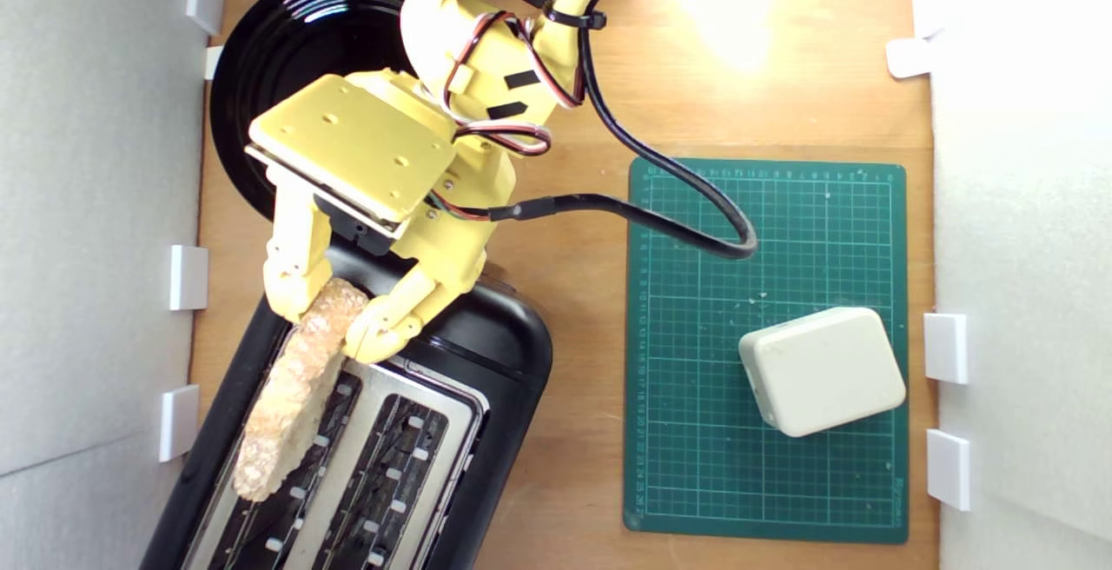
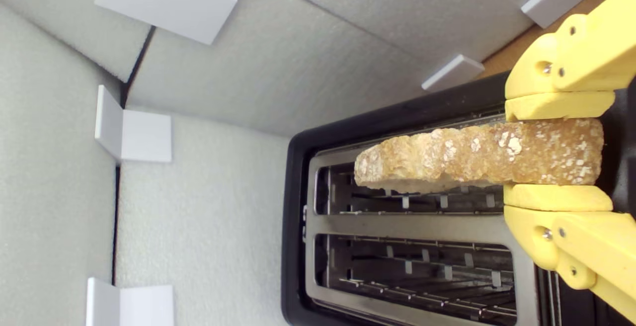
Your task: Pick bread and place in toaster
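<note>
Clamped jaws of the yellow gripper (image 1: pixel 334 318) pinch one end of the bread (image 1: pixel 295 392), a crusty tan slice held on edge. From the jaws the slice reaches out lengthwise over the toaster (image 1: pixel 486 353), directly above the slot nearer the foam wall (image 2: pixel 208 87); whether its lower edge has entered that slot cannot be told. Beyond the slice sits the toaster's second slot, open with bare wire guides. Behind the jaws, under the arm, lies a glossy black plate (image 1: pixel 261 66). Well apart from the jaws, a green cutting mat (image 1: pixel 695 335) carries an off-white block (image 1: pixel 821 370).
</note>
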You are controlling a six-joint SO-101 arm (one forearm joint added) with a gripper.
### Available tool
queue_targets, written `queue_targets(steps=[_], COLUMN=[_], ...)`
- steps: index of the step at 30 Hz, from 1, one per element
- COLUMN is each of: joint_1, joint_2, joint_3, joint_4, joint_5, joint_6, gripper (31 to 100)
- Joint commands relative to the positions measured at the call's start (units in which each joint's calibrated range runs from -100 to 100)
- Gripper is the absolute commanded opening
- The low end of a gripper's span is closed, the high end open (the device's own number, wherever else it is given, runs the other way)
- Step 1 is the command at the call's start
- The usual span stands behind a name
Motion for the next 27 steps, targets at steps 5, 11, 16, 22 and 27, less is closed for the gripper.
queue_targets(steps=[5, 11, 16, 22, 27], joint_1=[0.04, 0.52, 1.09, 2.94, 5.36], joint_2=[-0.07, 1.93, 2.01, 3.51, 4.34], joint_3=[-1.81, -1.90, -1.72, -1.53, -1.53], joint_4=[-3.98, -4.26, -4.26, -5.07, -5.16], joint_5=[0.04, 0.04, 0.04, -0.05, -2.86], joint_6=[-0.20, 0.06, 0.17, 0.17, 1.01], gripper=[51.1, 51.1, 51.1, 51.1, 51.1])
